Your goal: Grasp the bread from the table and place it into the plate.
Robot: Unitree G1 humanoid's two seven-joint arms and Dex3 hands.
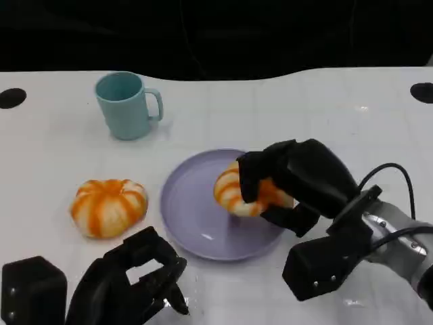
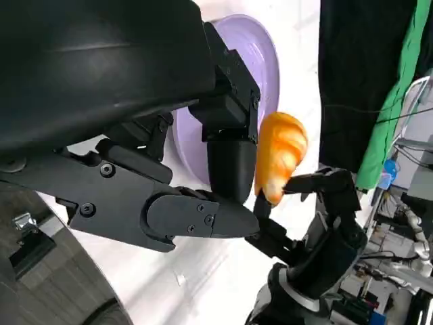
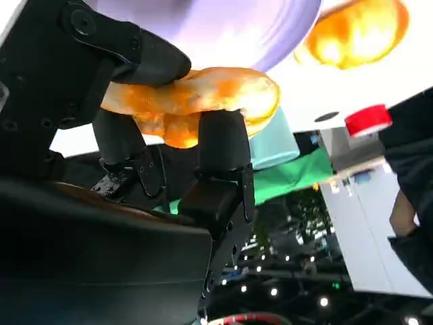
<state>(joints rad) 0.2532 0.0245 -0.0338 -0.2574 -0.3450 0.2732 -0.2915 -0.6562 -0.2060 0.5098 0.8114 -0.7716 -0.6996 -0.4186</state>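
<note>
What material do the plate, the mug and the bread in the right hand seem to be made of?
Plate: probably plastic, smooth lavender with soft highlights.
Mug: likely the same matte plastic, pale teal, no sharp glare.
Bread held by the right hand: glossy orange and white stripes suggest a toy replica, perhaps plastic or foam; the pictures cannot settle which.

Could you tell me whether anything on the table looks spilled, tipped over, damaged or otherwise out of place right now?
Nothing stands out. The mug stands upright, the plate lies flat, and one bread sits whole on the table beside the plate. The right hand holds a second bread over the plate. The left hand holds nothing.
</note>
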